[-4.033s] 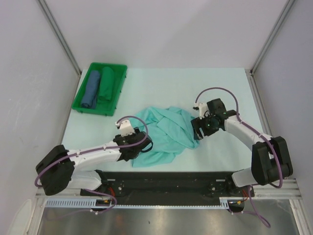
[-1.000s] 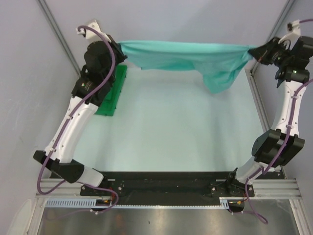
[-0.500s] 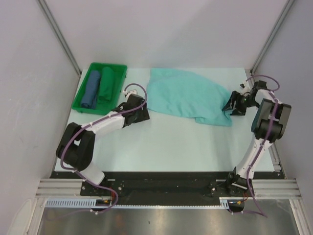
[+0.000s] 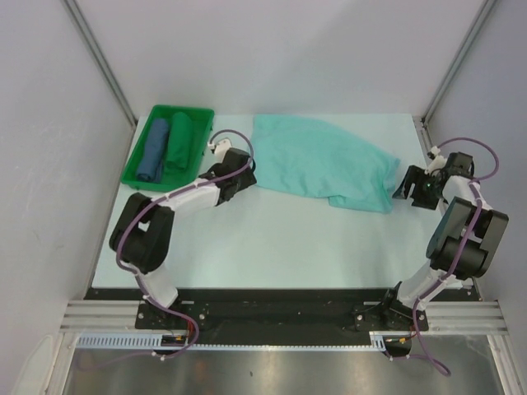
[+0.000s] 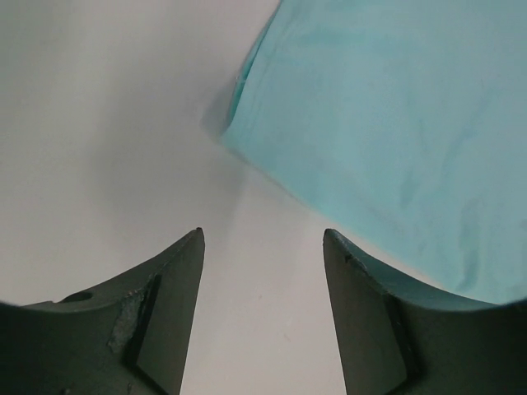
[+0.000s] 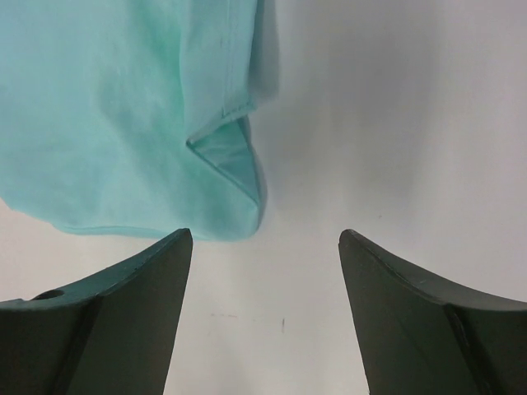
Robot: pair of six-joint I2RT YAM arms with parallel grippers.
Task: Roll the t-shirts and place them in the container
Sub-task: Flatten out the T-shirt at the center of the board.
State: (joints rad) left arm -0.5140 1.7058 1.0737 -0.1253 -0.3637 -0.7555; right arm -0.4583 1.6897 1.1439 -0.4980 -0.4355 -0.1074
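Table (image 4: 272, 239): t-shirt (image 4: 317, 160) spread flat | left pincer (image 5: 263, 233) agape, empty | right pincer (image 6: 264, 234) agape, empty

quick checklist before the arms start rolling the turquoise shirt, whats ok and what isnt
1. t-shirt lies on the table, in neither gripper: ok
2. left gripper open and empty, beside the shirt's left edge: ok
3. right gripper open and empty, beside the shirt's right edge: ok
4. shirt spread flat: not ok, its near right corner is folded over
5. sleeves laid in: cannot tell
6. green tray with its rolled bundles stands apart from the shirt: ok
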